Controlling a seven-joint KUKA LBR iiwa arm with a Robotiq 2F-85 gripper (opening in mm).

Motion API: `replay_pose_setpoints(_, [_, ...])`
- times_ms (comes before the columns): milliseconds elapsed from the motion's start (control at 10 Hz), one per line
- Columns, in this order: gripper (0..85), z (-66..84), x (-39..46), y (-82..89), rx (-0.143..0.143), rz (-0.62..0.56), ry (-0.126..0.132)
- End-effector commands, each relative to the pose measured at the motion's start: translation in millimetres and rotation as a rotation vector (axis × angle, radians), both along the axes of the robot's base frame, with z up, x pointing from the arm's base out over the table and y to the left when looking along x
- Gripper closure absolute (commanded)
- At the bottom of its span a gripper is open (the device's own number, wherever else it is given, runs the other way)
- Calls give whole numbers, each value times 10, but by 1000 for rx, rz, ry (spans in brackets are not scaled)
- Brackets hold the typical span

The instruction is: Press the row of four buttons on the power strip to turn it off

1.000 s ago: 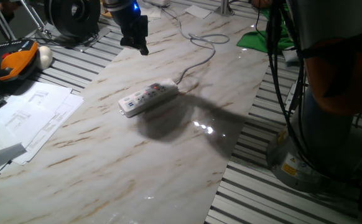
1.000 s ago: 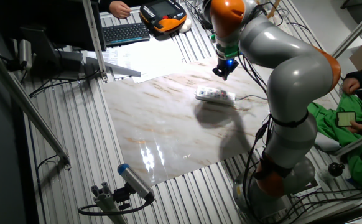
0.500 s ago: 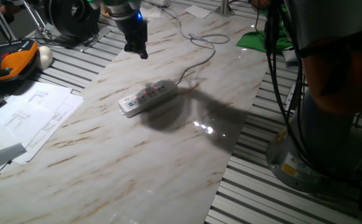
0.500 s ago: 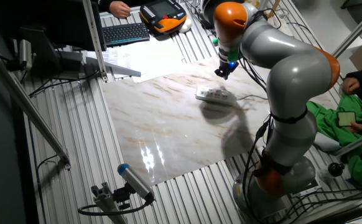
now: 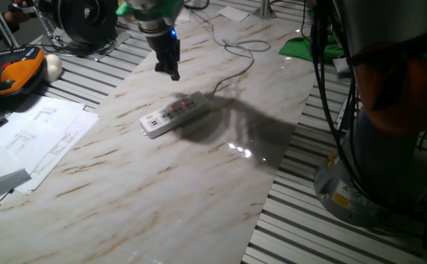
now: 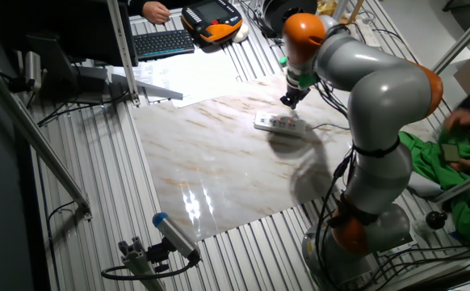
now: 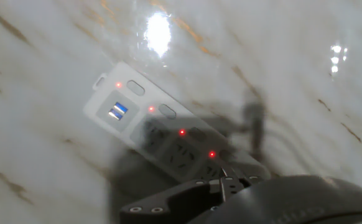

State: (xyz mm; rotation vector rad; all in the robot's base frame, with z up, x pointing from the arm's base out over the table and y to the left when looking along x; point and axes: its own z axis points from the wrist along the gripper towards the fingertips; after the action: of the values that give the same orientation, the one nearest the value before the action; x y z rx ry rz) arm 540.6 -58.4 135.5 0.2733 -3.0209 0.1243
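Gripper [image 5: 173,72]: now descending nearer since earlier; fingers shut. Power strip [image 5: 174,114] lying just below fingertips, unanchored; buttons [image 7: 150,101] small. Risk: off-centre press sliding strip, missing switches.

The gripper [image 5: 174,73] now sits lower and nearer the power strip [image 5: 173,114], and the arm's shadow lies closer in against the strip's side

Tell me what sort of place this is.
Most likely a robotics lab or test cell: an orange teach pendant and a keyboard lie on a slatted metal table top, with a marble-patterned board laid over it and cables trailing around.
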Motion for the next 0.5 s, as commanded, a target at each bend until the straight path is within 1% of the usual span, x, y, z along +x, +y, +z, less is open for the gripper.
replay_pose_setpoints(0, [850, -59, -7, -36, 9, 3, -3])
replay_pose_setpoints(200, [850, -134, -33, -110, 6, 10, -16])
replay_pose_setpoints(300, [850, -181, -29, -112, 12, 10, -16])
replay_pose_setpoints(400, [850, -264, -18, -115, 17, 14, -27])
